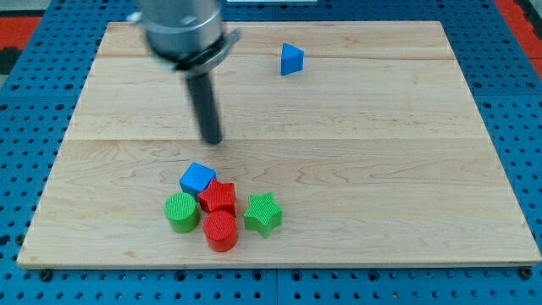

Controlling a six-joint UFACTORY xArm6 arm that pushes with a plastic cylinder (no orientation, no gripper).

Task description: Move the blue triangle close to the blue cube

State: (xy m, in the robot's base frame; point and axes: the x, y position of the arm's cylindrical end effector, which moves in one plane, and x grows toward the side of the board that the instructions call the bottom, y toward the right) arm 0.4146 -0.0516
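The blue triangle (291, 58) sits near the view's top, right of centre, on the wooden board (381, 169). The blue cube (197, 178) lies in the lower left part, at the top of a cluster of blocks. My tip (212, 140) is on the board just above the blue cube, a short gap away, and far to the lower left of the blue triangle. The rod rises from the tip to the arm's grey body at the view's top left.
Below the blue cube are a red star-like block (218, 197), a green cylinder (181, 212), a red cylinder (221, 230) and a green star (262, 213). A blue pegboard (517, 76) surrounds the board.
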